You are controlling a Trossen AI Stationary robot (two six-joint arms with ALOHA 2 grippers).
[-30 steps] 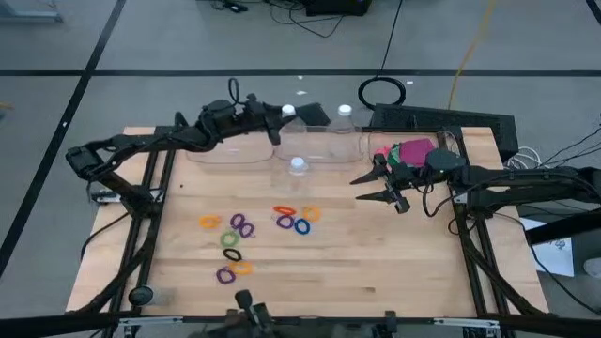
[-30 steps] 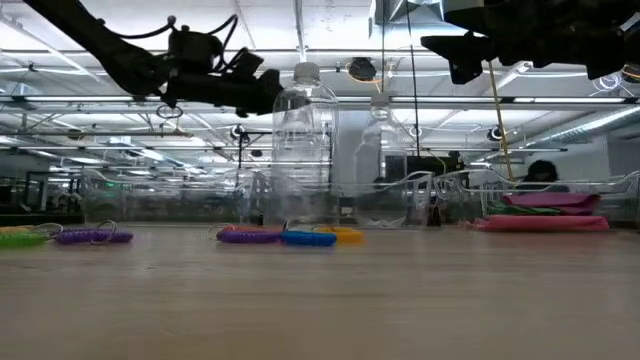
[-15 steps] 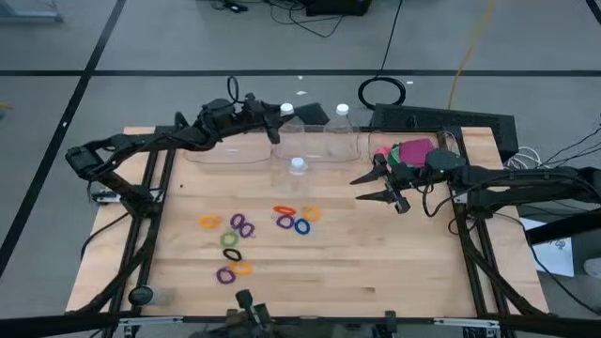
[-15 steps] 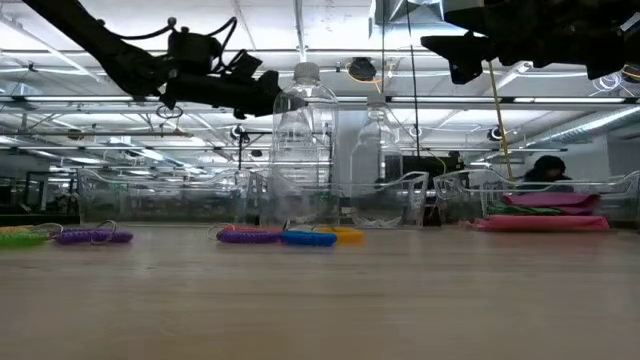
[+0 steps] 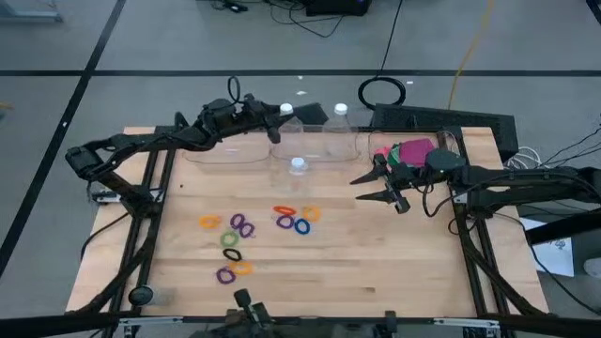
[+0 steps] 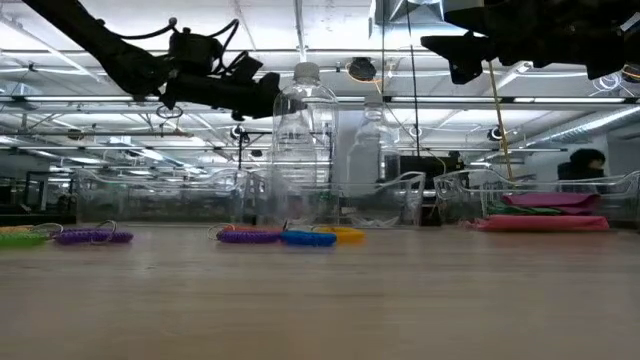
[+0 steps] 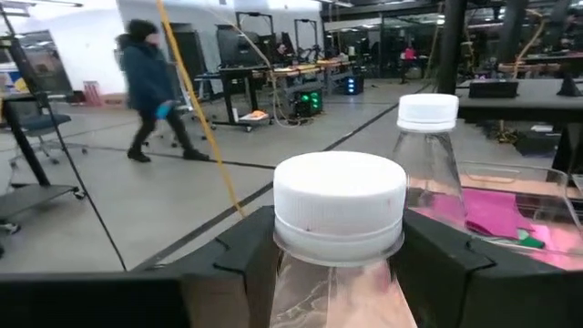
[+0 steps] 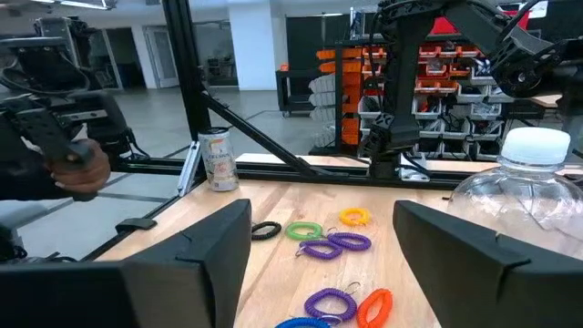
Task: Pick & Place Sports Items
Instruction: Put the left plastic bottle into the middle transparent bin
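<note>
- A wooden table is filling the overhead view, with both dark arms reaching in from its two sides.
- Clear plastic bins are lining the far edge. The bin at the far right is already holding the flat soft pieces, pink and dark green showing on top, so that part of the job is looking done. The middle bin is appearing to hold a clear bottle.
- The left gripper is sitting at the far edge with its fingers closed around the neck of a clear water bottle, just under the white cap. A bottle may be among the sports items.
- Two more clear bottles are standing nearby, one behind and one in front.
- The right gripper is hovering above the table near the filled bin, fingers spread wide and holding nothing.
- The small elastic rings are lying loose mid-table in purple, orange, blue, green and black. None is binned, so these are looking like the bulk of what is left.
</note>
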